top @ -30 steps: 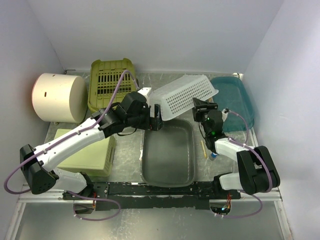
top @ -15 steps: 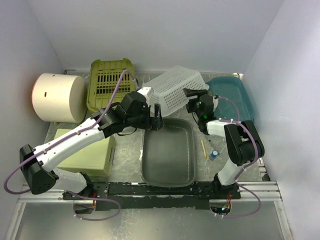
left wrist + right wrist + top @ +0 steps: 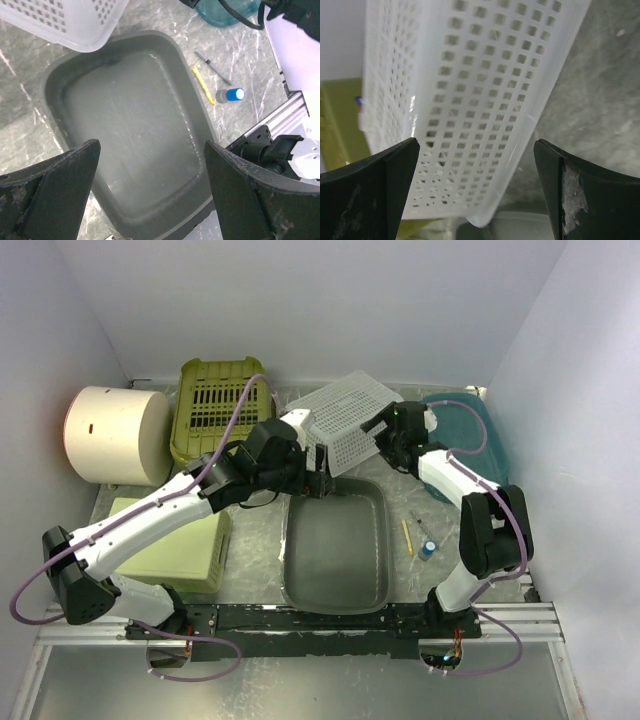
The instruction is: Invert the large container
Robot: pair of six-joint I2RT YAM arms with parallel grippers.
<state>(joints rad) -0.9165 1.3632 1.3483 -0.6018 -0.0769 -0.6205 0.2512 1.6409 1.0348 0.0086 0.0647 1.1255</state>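
Tabletop [image 3: 258, 535] — right hand [image 3: 476, 145] gapes wide at basket [image 3: 485, 75].

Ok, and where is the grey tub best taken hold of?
Probably by the thin rim of a long side, from above, one finger inside the wall: the grey tub lies flat, open side up. The left end effector hangs open over it.

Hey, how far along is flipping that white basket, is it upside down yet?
Partway. Done: the white basket is off its base, tilted steeply at the far end of the grey tub. In hand: the right claw is open, facing its mesh wall; the left claw is open above the tub, so neither grips it. Left: tipping it over until its rim lies on the table.
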